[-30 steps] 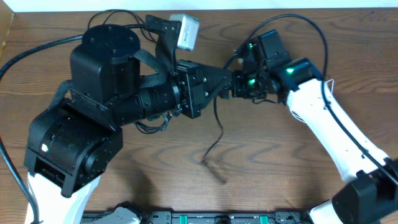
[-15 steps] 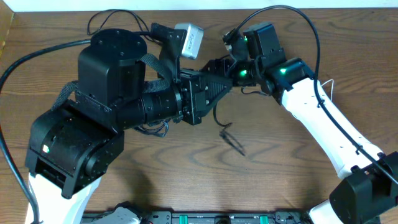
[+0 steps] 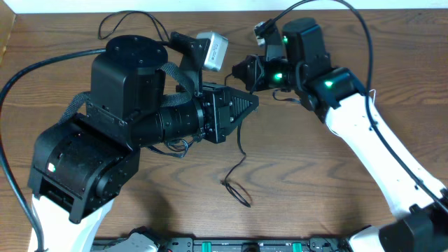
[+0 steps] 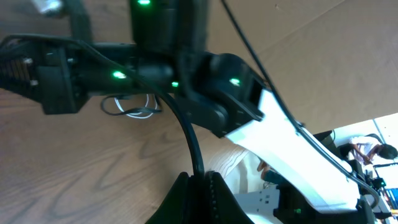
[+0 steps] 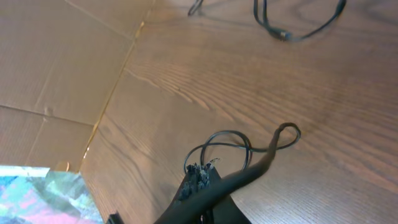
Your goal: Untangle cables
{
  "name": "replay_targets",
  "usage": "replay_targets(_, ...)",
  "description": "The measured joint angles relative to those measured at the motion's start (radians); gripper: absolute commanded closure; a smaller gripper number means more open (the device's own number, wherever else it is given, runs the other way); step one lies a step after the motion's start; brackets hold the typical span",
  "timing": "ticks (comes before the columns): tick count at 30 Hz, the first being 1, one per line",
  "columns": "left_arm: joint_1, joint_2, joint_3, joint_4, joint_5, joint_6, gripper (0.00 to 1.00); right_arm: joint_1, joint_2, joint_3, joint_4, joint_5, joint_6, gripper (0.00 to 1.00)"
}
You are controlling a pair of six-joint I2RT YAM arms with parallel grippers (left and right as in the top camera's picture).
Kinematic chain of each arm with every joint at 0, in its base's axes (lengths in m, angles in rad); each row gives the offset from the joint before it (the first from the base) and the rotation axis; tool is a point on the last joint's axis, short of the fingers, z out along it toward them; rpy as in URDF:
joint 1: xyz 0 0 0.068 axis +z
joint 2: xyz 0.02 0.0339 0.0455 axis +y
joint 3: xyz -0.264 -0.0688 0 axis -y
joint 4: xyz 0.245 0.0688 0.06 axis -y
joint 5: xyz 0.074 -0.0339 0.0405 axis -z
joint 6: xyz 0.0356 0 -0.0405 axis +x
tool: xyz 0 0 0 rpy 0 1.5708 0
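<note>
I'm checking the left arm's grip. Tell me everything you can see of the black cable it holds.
The black cable is thin, smooth and rubbery-looking. In the left wrist view it rises out of the left gripper, whose jaws are shut on it, and curves toward the right arm. Overhead, a black strand, likely the same cable, drops from beneath that gripper toward the wooden table and ends in a small curl hanging in the air. No plug can be made out.

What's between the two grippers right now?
A short stretch of black cable. The left wrist view shows it pinched in the left gripper and curving up toward the right gripper. Where it ends there is hidden.
</note>
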Motion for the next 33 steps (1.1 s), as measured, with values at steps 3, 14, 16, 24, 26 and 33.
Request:
replay_targets(3, 0.000, 0.000, 0.000, -0.003, -0.002, -0.003, 0.93, 0.000, -0.051, 0.000, -0.031, 0.031, 0.000, 0.99)
replay_targets(14, 0.000, 0.000, 0.000, -0.012, -0.080, -0.008, 0.92, -0.001, -0.230, 0.000, -0.251, 0.131, -0.011, 0.47)
replay_targets(16, 0.000, 0.000, 0.000, -0.012, -0.087, -0.008, 0.93, -0.001, -0.238, 0.000, -0.258, 0.127, -0.012, 0.47)
replay_targets(24, 0.000, 0.000, 0.000, -0.026, -0.133, -0.062, 0.92, -0.009, -0.322, 0.000, -0.249, 0.081, -0.237, 0.43)
replay_targets(26, 0.000, 0.000, 0.000, -0.026, -0.139, -0.094, 0.93, -0.009, -0.362, 0.000, -0.249, 0.067, -0.336, 0.38)
replay_targets(33, 0.000, 0.000, 0.000, 0.002, -0.128, -0.154, 0.93, 0.010, -0.347, 0.000, -0.220, 0.020, -0.469, 0.30)
